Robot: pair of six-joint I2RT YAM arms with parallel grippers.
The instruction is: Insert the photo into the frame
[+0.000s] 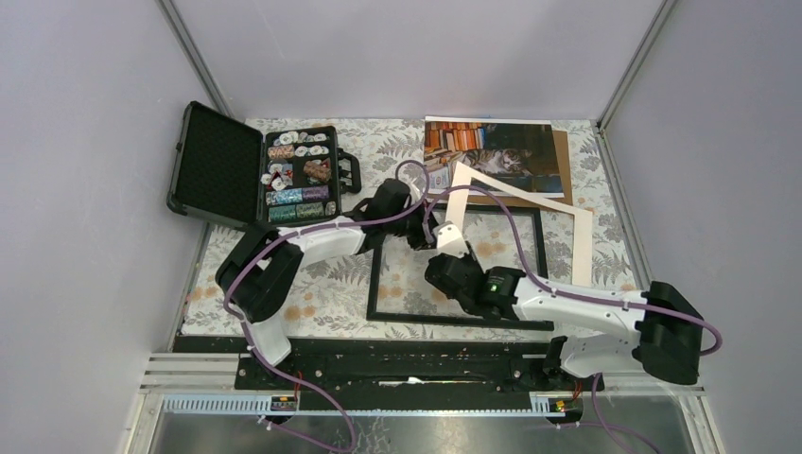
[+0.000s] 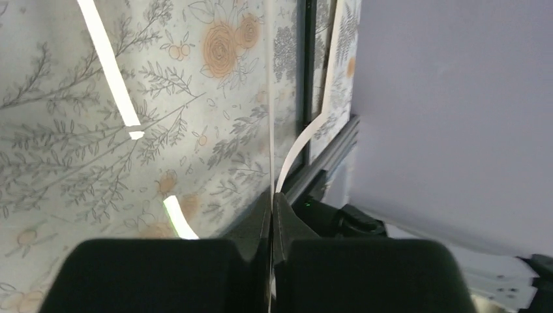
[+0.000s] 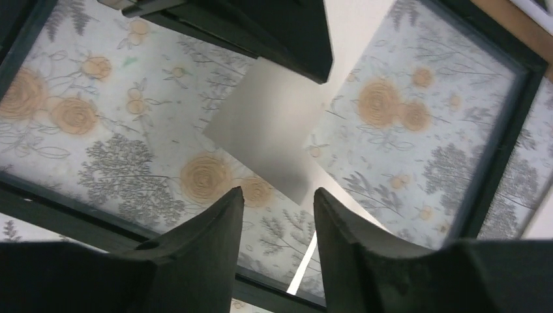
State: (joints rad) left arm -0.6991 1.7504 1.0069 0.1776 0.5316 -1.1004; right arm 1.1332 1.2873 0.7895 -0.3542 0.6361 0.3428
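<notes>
The photo [image 1: 492, 147], a tabby cat with books, lies at the back of the table on the brown backing board [image 1: 565, 163]. The black frame [image 1: 376, 284] lies flat in the middle, and the floral cloth shows through its opening. A cream mat border [image 1: 579, 241] lies askew over the frame's far right part. My left gripper [image 1: 432, 230] is shut on the mat's near left corner; the mat shows edge-on in the left wrist view [image 2: 297, 147], pinched at the gripper [image 2: 272, 199]. My right gripper [image 1: 441, 271] is open and empty [image 3: 277, 192] over the frame's opening, just below the mat corner [image 3: 274, 130]. The frame's moulding [image 3: 502, 143] runs at its right.
An open black case [image 1: 222, 161] with poker chips [image 1: 301, 175] stands at the back left. Grey walls close in the table on the left, back and right. Both arms cross over the frame's middle.
</notes>
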